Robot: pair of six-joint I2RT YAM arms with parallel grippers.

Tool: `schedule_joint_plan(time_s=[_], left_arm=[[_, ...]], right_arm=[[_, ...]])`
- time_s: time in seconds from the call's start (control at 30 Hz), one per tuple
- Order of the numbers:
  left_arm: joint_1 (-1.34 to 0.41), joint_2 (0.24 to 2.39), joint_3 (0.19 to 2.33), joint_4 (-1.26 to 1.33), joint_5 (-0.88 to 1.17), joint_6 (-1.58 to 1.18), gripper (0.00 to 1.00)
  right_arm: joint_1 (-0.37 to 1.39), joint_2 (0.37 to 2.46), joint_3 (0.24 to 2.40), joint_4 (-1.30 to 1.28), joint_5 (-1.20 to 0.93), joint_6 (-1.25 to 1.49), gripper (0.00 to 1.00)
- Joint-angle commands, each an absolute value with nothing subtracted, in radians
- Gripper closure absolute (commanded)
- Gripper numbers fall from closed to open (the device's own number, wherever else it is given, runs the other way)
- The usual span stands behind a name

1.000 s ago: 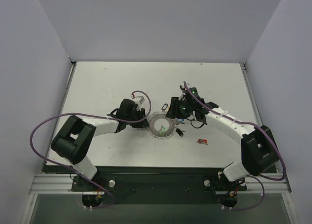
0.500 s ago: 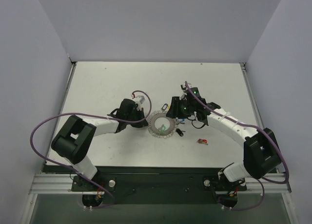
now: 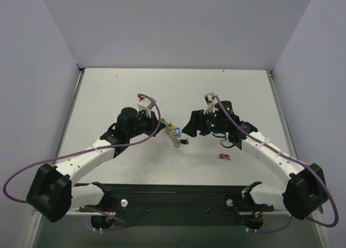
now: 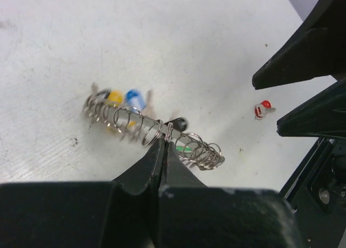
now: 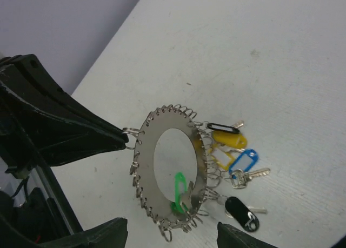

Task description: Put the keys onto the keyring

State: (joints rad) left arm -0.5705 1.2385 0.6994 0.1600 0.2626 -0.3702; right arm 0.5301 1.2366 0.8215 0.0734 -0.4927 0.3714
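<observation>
- The left jaws (image 4: 164, 143) are pressed together on one small wire loop at the rim of the big silvery metal keyring (image 5: 146, 156). They hold it up on edge, off the white desk (image 3: 119, 91).
- In the right wrist view the keyring shows its flat face and open centre to the right jaws (image 3: 186, 130), which stand apart with nothing between them, just beside the ring.
- From the left wrist view the same ring is edge-on, its line of loops running across the left jaws.
- The keys with the yellow tag (image 5: 230, 139), blue tag (image 5: 243, 160), black tags (image 5: 240, 213) and green tag (image 5: 180, 191) hang at the rim.
- The small red-headed key (image 3: 224, 157) lies loose on the desk, well apart from the ring, on the right arm's side.
- Judgement: that makes it the right arm's pick, with the key nearer the arm's base than its jaws are. The key's long axis is too small to read.
</observation>
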Motion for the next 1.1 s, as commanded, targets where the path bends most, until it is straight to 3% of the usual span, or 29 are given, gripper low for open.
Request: schedule_joint_plan(time_s=[0.0,0.23,0.47,0.6,0.87,0.97,1.0,1.07], left_arm=[[-0.587,1.138,0.716,0.147,0.307,-0.315,1.00],[-0.591,1.025,0.730,0.150,0.455,-0.304,1.00],[-0.601,0.971,0.778,0.138,0.623,-0.301,1.00],[-0.606,0.962,0.790,0.152,0.721,-0.322,1.00],[-0.607,0.934,0.787,0.225,0.785,-0.367,1.00],[-0.607,0.931,0.790,0.251,0.808,-0.388,1.00],[-0.607,0.930,0.790,0.256,0.818,-0.396,1.00],[-0.607,0.923,0.790,0.270,0.818,-0.403,1.00]], right_arm=[[0.535,1.117,0.795,0.219,-0.623,0.328,0.29],[0.540,1.054,0.853,0.232,-0.739,0.305,0.24],[0.575,1.086,0.913,0.222,-0.819,0.316,0.27],[0.594,1.098,0.934,0.215,-0.848,0.311,0.40],[0.634,1.124,0.985,0.152,-0.930,0.270,0.44],[0.640,1.129,0.988,0.153,-0.943,0.273,0.51],[0.640,1.129,0.986,0.155,-0.946,0.273,0.58],[0.641,1.129,0.983,0.163,-0.954,0.282,0.60]])
